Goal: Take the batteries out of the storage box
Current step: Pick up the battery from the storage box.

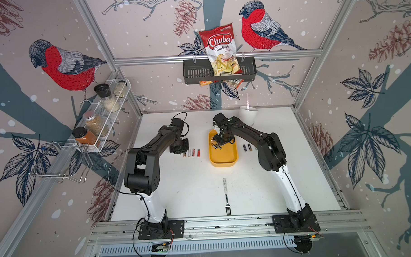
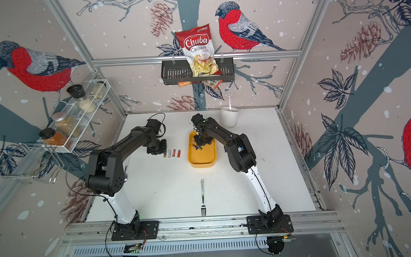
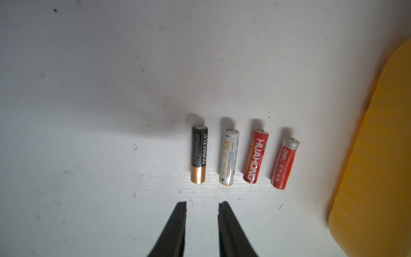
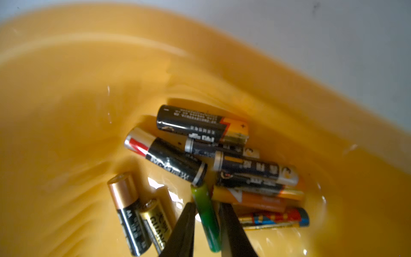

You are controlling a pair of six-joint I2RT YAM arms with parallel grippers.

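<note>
Yellow storage box (image 1: 224,161) on the white table (image 1: 190,186), batteries (image 4: 193,126) heaped at its far end. Right gripper (image 4: 207,204) down among them, jaws narrow astride a green battery (image 4: 208,218) (neighbours crowding), contact hard to judge. Left gripper (image 3: 202,203) slightly parted, empty, near four loose cells (image 3: 229,156) beside the box.

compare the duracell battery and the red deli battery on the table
The Duracell battery is black with a copper end; the deli battery is red with a silver end. The Duracell lies farthest in the row from the yellow storage box, the deli nearest it. The deli looks slightly shorter and tilted against the Duracell. Both lie flat on the white table, outside the box.
</note>
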